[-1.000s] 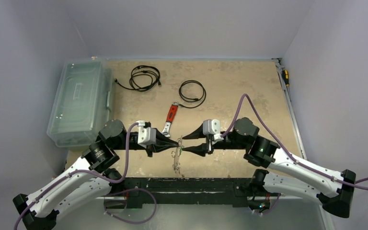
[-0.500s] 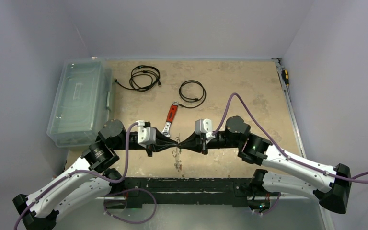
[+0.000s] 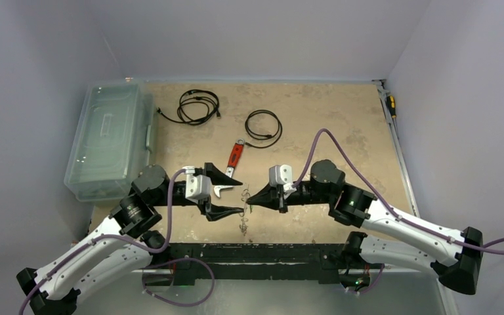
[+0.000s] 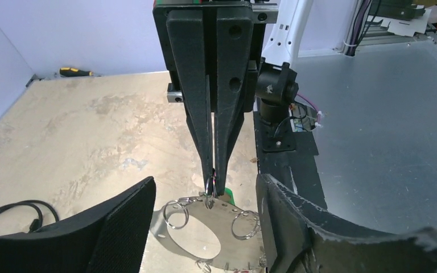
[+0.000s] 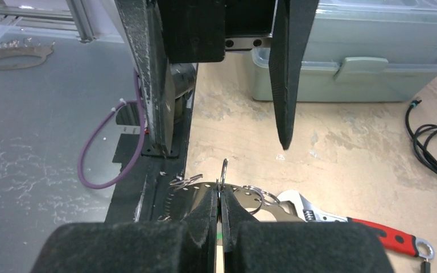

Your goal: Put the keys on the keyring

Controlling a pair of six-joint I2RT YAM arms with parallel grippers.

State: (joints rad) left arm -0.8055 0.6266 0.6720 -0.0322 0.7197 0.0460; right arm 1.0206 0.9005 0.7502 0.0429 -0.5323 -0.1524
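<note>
The keyring (image 4: 205,227) is a silvery oval loop with punched holes and small split rings along its rim. It hangs over the table near the front edge (image 3: 243,220). My right gripper (image 3: 248,198) is shut on an upright split ring (image 5: 223,170) at the keyring's top rim (image 5: 196,190). In the left wrist view its closed fingers (image 4: 227,114) pinch that ring. My left gripper (image 3: 236,197) is open, one finger (image 4: 119,227) on each side of the ring without touching it. A key's green head (image 4: 226,196) shows just behind the right fingertips. I cannot tell whether it is held.
A red-handled wrench (image 3: 235,157) lies just behind the grippers. A clear plastic box (image 3: 108,138) sits at the left, and two black coiled cables (image 3: 198,105) (image 3: 264,128) lie farther back. A screwdriver (image 3: 390,105) rests at the right edge.
My left gripper was shut on the keyring and has opened. My right gripper moved left and shut on the ring, so the keyring passed from left to right.
</note>
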